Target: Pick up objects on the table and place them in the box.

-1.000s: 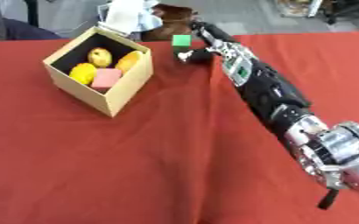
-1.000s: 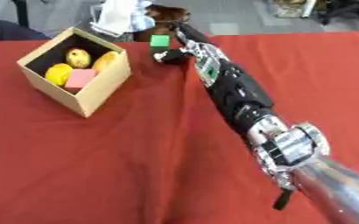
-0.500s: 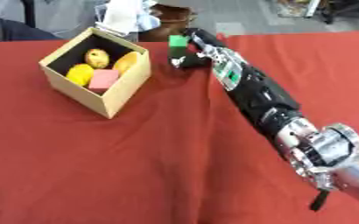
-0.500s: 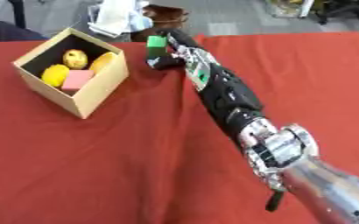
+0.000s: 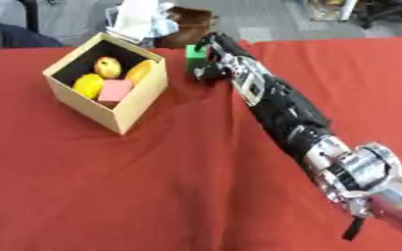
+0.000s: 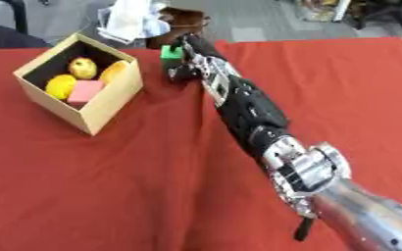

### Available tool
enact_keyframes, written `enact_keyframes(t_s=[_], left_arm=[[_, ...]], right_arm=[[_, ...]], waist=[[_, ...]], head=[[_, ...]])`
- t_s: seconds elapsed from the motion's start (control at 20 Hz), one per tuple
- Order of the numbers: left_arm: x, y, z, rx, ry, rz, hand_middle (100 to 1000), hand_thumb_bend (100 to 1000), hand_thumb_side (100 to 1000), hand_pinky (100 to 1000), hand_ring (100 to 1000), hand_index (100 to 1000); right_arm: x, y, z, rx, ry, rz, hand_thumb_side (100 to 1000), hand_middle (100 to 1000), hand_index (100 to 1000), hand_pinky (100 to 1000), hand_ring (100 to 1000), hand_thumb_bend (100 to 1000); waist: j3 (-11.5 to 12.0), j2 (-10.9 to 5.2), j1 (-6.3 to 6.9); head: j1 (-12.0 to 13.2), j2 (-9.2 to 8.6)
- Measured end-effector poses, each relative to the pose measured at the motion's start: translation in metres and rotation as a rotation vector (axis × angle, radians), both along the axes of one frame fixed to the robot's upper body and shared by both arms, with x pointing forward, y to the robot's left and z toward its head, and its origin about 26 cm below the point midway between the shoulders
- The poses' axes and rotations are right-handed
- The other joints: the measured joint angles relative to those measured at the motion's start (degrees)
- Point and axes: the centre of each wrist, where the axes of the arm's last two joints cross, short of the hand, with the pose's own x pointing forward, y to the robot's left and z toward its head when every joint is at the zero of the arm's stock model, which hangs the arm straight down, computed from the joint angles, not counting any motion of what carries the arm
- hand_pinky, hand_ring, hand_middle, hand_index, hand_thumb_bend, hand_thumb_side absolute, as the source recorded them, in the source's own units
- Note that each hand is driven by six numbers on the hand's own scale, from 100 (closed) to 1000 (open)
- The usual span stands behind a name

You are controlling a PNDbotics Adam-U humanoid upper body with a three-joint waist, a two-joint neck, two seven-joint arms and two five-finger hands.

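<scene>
The right hand [image 5: 214, 58] sits in the upper middle of the frame, at the end of a long black arm that runs diagonally up from the lower right corner. Its fingers are curled round a small green block [image 5: 194, 52], which shows at the hand's left edge, still resting on the red tablecloth [image 5: 153, 186]. No left hand shows in either view.

From the hand outward, the thing that matters lies to the left and slightly lower in the frame: the open cardboard box [image 5: 140, 100], set cornerwise, its near right wall just beside the hand. Inside lie yellow fruit [image 5: 88, 84] and a pink block [image 5: 115, 90]. As I judge it, the block needs only a short carry leftward over that wall.
</scene>
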Motion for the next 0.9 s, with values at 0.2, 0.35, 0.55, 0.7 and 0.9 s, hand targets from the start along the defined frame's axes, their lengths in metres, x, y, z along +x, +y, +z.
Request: enact_keyframes(t_s=[0.2, 0.35, 0.55, 0.7, 0.9], left_arm=[[0.000, 0.000, 0.000, 0.000, 0.000, 0.001, 548, 408, 245, 684, 547, 817], [0.000, 0.000, 0.000, -0.001, -0.001, 0.001, 548, 407, 244, 684, 547, 817], [0.000, 0.000, 0.000, -0.002, -0.001, 0.003, 548, 407, 243, 684, 547, 816], [0.000, 0.000, 0.000, -0.003, -0.002, 0.004, 548, 407, 242, 685, 547, 816], [0.000, 0.000, 0.000, -0.003, -0.003, 0.004, 548, 408, 242, 685, 546, 816]], right_arm=[[0.000, 0.007, 0.008, 0.012, -0.100, -0.006, 100, 398, 534, 562, 558, 100], [-0.001, 0.014, 0.017, 0.027, -0.170, 0.011, 100, 395, 531, 560, 558, 100], [-0.001, 0.027, 0.039, 0.048, -0.251, 0.064, 100, 391, 527, 558, 555, 100], [-0.004, 0.041, 0.057, 0.057, -0.299, 0.132, 100, 394, 529, 564, 556, 100], [-0.010, 0.069, 0.075, 0.031, -0.323, 0.276, 100, 401, 534, 578, 562, 100]], waist=[[-0.57, 0.00, -0.01], [-0.98, -0.02, -0.01], [-1.27, -0.06, -0.01], [-1.37, -0.07, -0.01], [-1.33, -0.12, -0.01]], head=[[0.00, 0.00], [0.02, 0.00], [0.21, 0.01], [0.33, 0.01], [0.26, 0.03]])
